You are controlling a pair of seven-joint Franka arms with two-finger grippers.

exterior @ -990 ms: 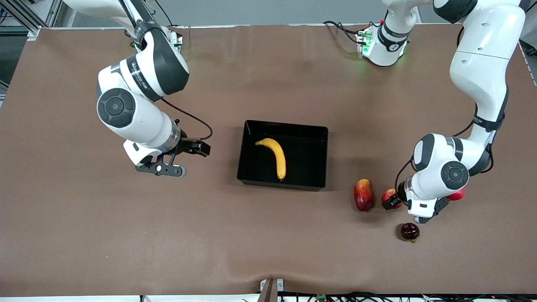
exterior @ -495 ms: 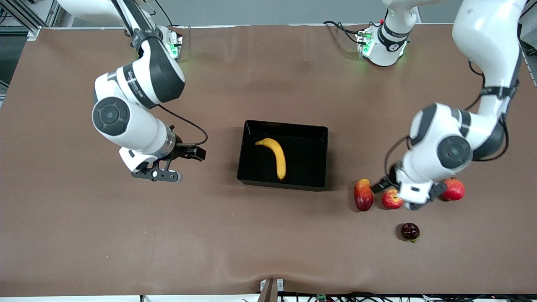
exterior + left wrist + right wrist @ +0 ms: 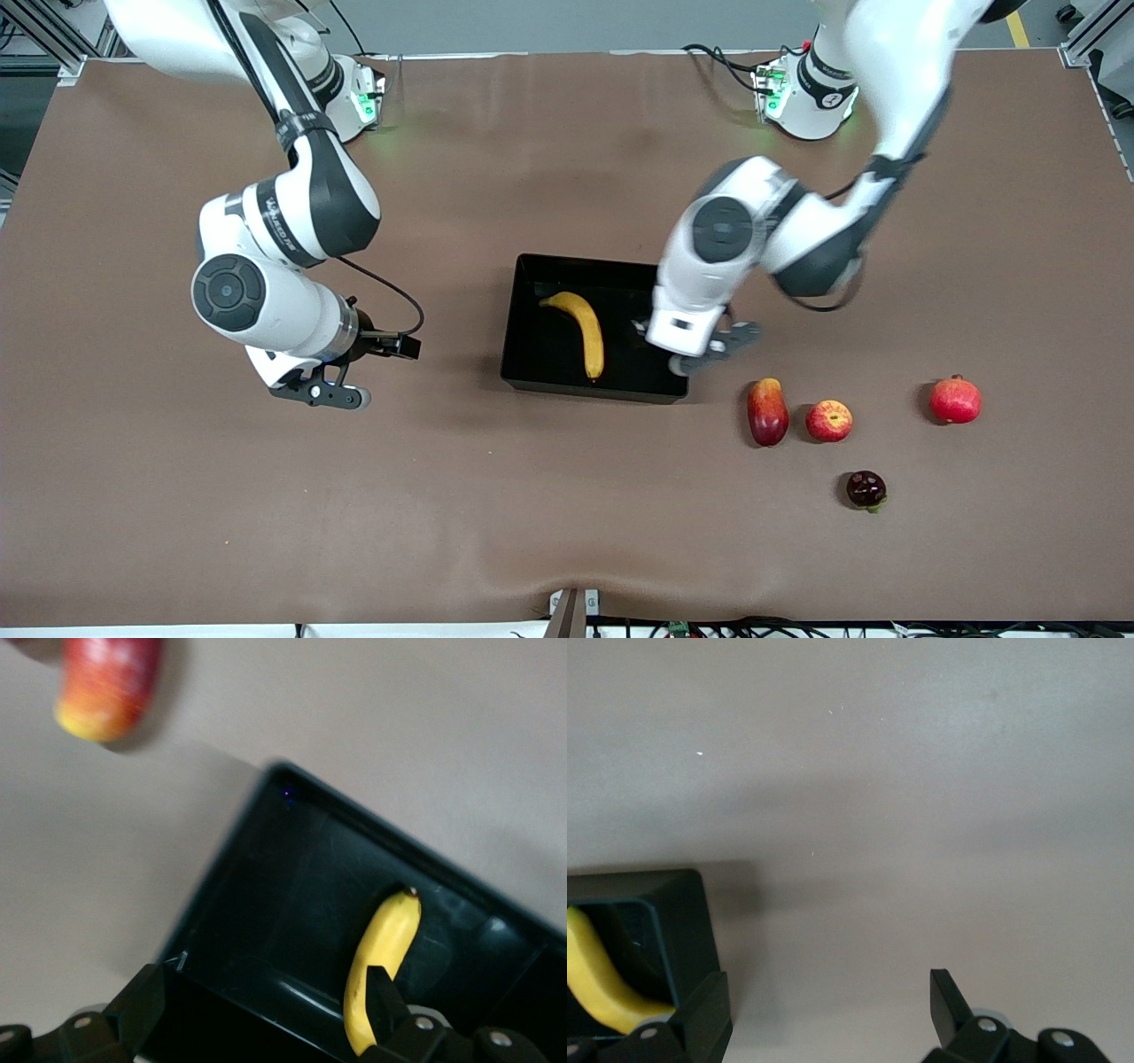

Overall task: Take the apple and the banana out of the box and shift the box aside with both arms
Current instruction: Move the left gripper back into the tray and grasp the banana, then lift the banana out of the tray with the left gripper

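Swung from the small round red apple (image 3: 828,420) to over the glossy black plastic box (image 3: 532,365), left gripper (image 3: 700,347) stands open just short of the curved yellow banana (image 3: 580,330), soft and light, best pinched mid-length; right gripper (image 3: 332,383) waits open.

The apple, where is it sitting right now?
In the front view the apple lies on the table, outside the box, right beside the mango, toward the left arm's end.

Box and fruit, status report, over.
Left gripper open, over the box wall. Right gripper open, waiting over bare table. Banana in box; apple out, beside mango. Nothing in the way.
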